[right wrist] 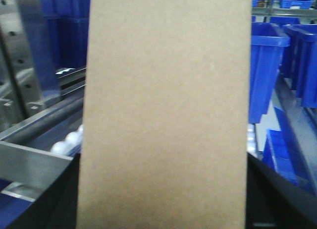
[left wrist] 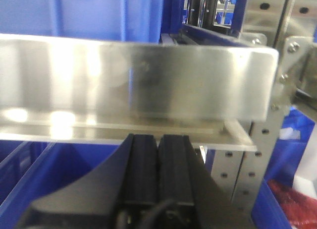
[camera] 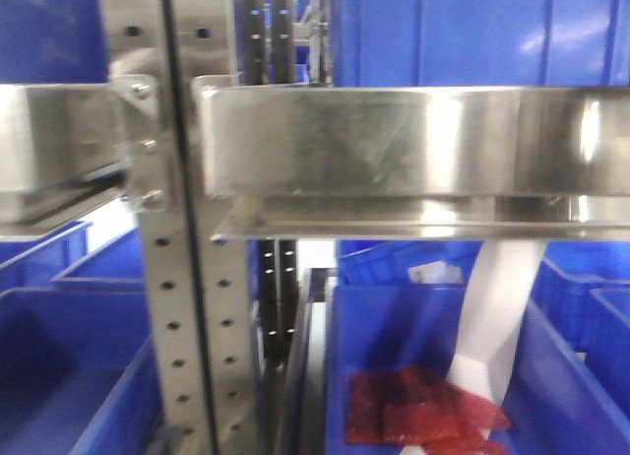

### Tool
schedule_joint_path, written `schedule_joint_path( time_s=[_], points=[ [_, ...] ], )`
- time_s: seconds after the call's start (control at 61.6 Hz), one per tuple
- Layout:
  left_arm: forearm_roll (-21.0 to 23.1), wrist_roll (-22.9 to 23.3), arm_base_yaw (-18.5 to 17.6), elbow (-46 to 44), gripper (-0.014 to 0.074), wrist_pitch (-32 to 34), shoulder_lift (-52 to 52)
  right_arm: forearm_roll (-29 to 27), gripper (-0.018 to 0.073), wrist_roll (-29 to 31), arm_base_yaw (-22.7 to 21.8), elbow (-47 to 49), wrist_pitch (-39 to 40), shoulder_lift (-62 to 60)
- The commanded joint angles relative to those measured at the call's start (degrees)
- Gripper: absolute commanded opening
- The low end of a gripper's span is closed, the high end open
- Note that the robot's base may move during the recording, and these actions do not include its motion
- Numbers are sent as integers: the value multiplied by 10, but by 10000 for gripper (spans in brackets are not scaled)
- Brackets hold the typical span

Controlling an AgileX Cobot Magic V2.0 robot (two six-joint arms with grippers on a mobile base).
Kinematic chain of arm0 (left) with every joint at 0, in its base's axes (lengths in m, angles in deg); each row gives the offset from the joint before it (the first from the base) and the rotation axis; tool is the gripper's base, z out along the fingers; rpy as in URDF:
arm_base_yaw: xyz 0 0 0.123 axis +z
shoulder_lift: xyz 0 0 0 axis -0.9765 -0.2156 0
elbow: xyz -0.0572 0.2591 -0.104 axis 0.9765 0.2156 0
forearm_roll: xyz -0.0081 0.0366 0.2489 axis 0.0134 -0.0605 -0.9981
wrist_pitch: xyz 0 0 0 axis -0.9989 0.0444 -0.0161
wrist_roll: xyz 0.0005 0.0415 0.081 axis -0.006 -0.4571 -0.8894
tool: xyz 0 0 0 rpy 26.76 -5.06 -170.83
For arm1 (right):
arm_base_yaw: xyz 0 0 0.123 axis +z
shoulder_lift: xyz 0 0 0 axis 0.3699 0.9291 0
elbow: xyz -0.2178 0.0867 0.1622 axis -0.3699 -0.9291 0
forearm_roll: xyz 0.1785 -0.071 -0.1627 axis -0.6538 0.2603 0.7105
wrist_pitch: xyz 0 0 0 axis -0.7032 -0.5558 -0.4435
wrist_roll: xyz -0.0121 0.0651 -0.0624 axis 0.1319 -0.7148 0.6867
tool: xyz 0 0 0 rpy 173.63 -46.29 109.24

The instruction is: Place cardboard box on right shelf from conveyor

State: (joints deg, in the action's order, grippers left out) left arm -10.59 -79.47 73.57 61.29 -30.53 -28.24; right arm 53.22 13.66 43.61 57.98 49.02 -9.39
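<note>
The cardboard box [right wrist: 166, 110], plain tan and unlabelled, fills the middle of the right wrist view and stands upright. My right gripper [right wrist: 162, 194] is shut on it, with a black finger [right wrist: 62, 199] against each side edge. The right shelf [camera: 413, 140] is shiny stainless steel with a tall front lip and sits at mid height in the front view. My left gripper [left wrist: 158, 142] is shut on nothing, its pads pressed together just below a steel shelf lip [left wrist: 138, 80]. The conveyor is partly in view beside the box.
A perforated steel upright [camera: 182, 327] divides the two shelves. Blue bins [camera: 59, 357] sit below and above them. One bin holds red packets [camera: 423, 411] and a white strip [camera: 502, 307]. White rollers [right wrist: 67, 142] and more blue bins [right wrist: 267, 65] flank the box.
</note>
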Motion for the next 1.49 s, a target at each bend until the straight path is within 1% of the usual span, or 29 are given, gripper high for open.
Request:
schedule_joint_path(
  time_s=[0.0, 0.049, 1.478],
  points=[
    [3, 0, 8, 4, -116, 49, 6, 12, 202, 7, -3, 16, 60, 6],
    [3, 0, 12, 4, -116, 49, 6, 12, 202, 7, -3, 16, 60, 6],
    [3, 0, 11, 4, -116, 49, 6, 11, 202, 7, -3, 16, 63, 6]
  ],
)
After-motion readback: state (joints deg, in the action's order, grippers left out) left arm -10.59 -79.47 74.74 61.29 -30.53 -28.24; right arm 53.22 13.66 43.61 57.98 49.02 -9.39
